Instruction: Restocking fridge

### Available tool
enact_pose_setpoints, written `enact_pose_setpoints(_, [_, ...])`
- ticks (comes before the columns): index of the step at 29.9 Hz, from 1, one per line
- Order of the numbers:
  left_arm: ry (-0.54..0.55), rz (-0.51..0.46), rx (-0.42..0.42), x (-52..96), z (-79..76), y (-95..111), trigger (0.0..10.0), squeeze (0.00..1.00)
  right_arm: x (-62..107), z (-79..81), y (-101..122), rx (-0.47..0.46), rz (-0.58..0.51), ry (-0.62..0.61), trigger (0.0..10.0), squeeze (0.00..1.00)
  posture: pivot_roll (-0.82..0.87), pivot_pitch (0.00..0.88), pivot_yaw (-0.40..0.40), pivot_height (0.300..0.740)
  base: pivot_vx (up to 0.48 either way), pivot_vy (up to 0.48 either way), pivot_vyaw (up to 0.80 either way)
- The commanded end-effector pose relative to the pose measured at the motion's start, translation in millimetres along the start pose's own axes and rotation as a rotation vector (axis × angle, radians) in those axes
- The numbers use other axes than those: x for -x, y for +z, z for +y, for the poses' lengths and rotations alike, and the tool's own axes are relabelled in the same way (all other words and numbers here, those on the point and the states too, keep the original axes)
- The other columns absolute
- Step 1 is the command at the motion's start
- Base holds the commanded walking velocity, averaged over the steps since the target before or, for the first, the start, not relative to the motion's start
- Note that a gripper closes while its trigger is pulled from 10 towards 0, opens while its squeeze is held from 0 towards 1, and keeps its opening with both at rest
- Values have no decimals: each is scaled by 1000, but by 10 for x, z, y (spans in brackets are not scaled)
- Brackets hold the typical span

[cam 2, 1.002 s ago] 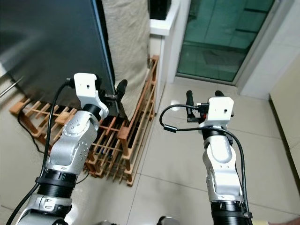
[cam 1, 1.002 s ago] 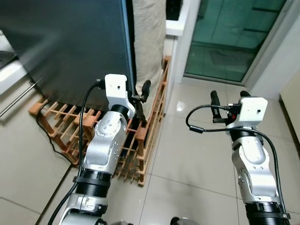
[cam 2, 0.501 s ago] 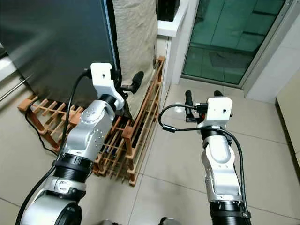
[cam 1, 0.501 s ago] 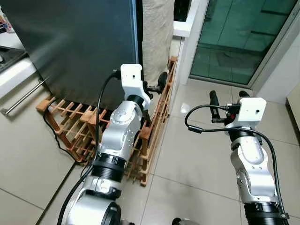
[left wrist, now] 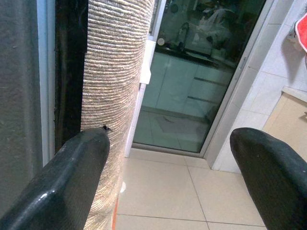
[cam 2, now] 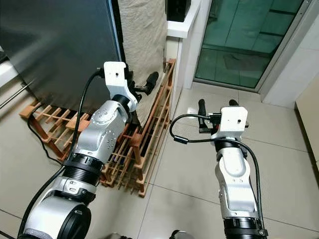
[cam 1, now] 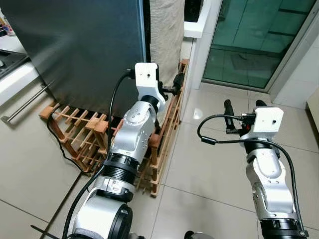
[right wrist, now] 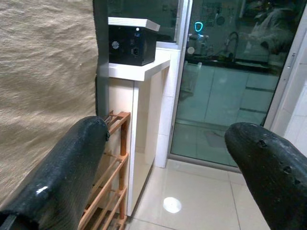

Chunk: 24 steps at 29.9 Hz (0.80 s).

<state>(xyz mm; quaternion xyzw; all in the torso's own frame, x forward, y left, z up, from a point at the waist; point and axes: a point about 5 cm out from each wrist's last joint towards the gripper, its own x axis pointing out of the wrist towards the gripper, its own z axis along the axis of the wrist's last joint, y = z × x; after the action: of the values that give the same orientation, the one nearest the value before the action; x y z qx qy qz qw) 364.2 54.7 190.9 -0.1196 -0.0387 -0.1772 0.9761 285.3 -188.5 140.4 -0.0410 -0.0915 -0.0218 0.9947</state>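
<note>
Dark grey metal forms the fridge (cam 1: pixel 75 45), which stands at the far left of the scene on a wooden rack. The rack (cam 1: pixel 79 137) lies on the floor under it and runs along its right side. A beige woven cloth (cam 1: pixel 164 35) hangs just right of the fridge's right edge. Further right stand a white ledge (right wrist: pixel 139 72) carrying a black box (right wrist: pixel 132 45), then a glass door (cam 1: pixel 249 40).

The left gripper (left wrist: pixel 168 158) is raised at the fridge's right edge, beside the cloth. Its fingers (left wrist: pixel 67 182) are spread apart with nothing between them. The right gripper (right wrist: pixel 172 158) is held over the bare floor to the right, well apart from the fridge. Its fingers (right wrist: pixel 62 177) are also spread wide and hold nothing.
</note>
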Motion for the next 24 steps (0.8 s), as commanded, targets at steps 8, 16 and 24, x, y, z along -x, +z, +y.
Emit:
enact_pose_setpoints(8, [29,-25,-18,58,149,79,10000,0,8,-31,55,5,-29,-10,10000,0,-138,18,55,740,0,0,0])
enact_pose_setpoints(16, [71,-33,-7,73,248,110,10000,0,-7,-27,45,9,-27,-2,10000,0,-133,5,51,740,0,0,0])
enact_pose_setpoints(24, [74,-41,3,131,322,151,10000,0,6,-49,50,14,-29,-4,10000,0,-141,0,53,740,0,0,0])
